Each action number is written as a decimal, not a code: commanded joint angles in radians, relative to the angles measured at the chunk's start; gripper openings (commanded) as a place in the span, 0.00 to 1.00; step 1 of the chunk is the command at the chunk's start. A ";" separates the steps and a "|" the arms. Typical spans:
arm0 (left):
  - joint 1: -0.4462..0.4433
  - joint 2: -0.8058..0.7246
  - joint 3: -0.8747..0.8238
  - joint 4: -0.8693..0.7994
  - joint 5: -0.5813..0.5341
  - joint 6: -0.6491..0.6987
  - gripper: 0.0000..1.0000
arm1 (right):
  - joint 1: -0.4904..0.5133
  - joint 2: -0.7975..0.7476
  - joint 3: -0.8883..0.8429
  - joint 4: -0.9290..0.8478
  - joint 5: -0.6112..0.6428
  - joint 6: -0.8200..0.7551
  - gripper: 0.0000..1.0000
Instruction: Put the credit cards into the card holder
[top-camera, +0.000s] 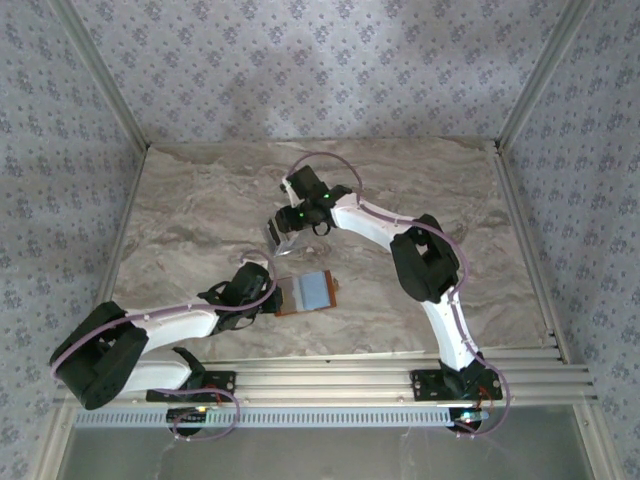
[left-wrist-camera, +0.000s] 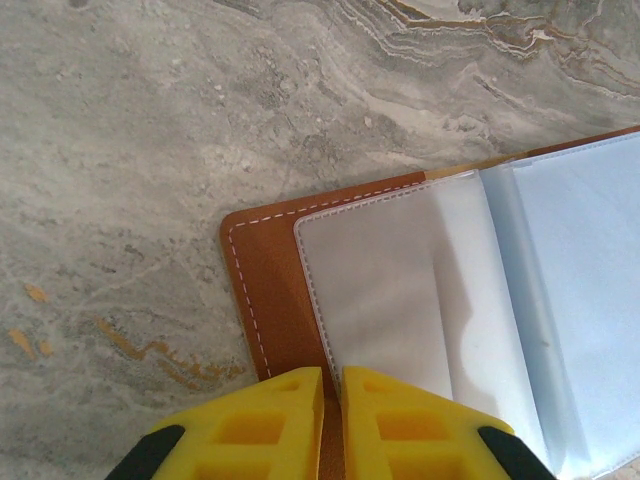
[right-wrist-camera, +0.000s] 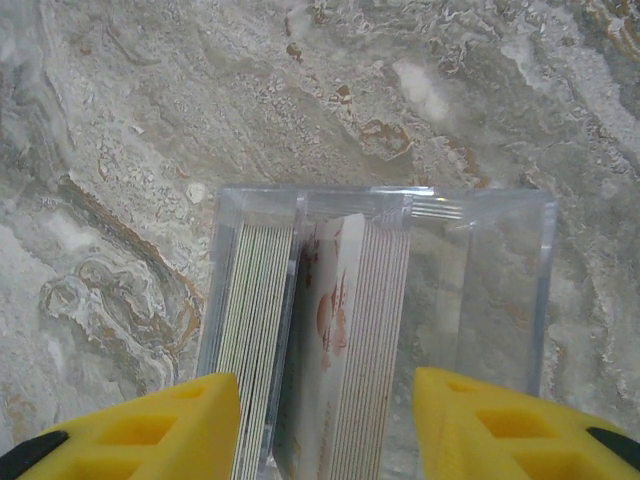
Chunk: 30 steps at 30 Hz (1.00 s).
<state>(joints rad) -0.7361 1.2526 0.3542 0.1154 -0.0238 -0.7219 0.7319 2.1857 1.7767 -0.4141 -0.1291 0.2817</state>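
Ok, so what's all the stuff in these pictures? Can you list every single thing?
table: one, grey-brown marble pattern, under everything.
card holder: one, brown outside with blue-grey see-through sleeves inside, lying open in the middle of the table.
clear box: one, see-through plastic, on the table just behind the card holder.
credit cards: too many to count, pale with dark edges, standing on edge in two bunches inside the clear box.
walls: blue-grey with a small repeating pattern, around the table.
left gripper: one, yellow fingers, pinched shut on the brown edge of the card holder.
right gripper: one, yellow fingers, open, one finger on each side of the credit cards.
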 joint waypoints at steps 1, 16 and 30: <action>-0.007 -0.004 -0.014 -0.037 -0.013 0.015 0.14 | 0.018 0.037 0.040 -0.073 0.025 -0.027 0.51; -0.008 -0.019 -0.024 -0.034 -0.012 0.013 0.15 | 0.015 0.013 0.022 -0.049 -0.100 -0.027 0.50; -0.007 -0.018 -0.026 -0.027 -0.006 0.013 0.15 | 0.000 0.027 0.029 -0.026 -0.164 -0.034 0.50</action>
<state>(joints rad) -0.7361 1.2411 0.3428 0.1234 -0.0238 -0.7219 0.7368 2.2013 1.8015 -0.4465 -0.2531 0.2676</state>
